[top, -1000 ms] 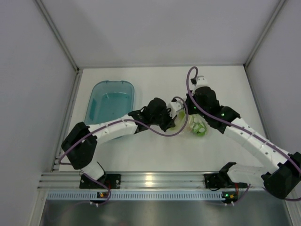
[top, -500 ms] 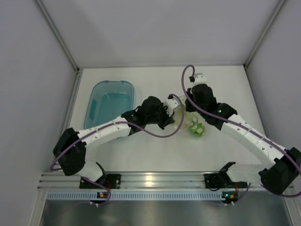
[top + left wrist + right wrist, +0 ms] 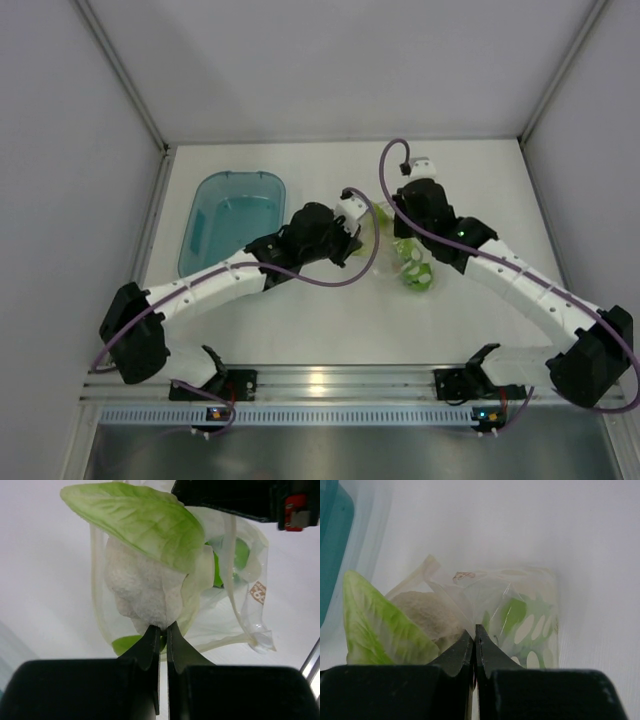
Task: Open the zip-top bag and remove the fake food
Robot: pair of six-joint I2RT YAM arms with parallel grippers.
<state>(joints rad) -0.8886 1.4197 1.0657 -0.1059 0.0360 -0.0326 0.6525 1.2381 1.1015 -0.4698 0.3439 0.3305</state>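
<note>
My left gripper (image 3: 163,626) is shut on the white-and-pale-green leafy lump (image 3: 145,580), pinching its white base, with the leaf pointing away. Behind it hangs the clear dotted zip-top bag (image 3: 235,605) with a green ball (image 3: 241,554) inside. My right gripper (image 3: 475,630) is shut on a fold of the bag (image 3: 535,615), holding it up; green food (image 3: 513,613) shows through the plastic, and the leafy lump (image 3: 380,630) is to its left. In the top view the left gripper (image 3: 362,240) and right gripper (image 3: 400,238) are close together above the bag (image 3: 415,268). Whether the lump is wholly outside the bag is unclear.
A teal plastic tub (image 3: 232,220) stands on the white table at the left, beside the left arm's forearm; its edge shows in the right wrist view (image 3: 332,545). White walls enclose the table at the back and both sides. An aluminium rail (image 3: 320,380) runs along the near edge.
The left gripper has moved up with the leafy lump. The right gripper has barely moved, holding the bag, which now hangs more upright.
</note>
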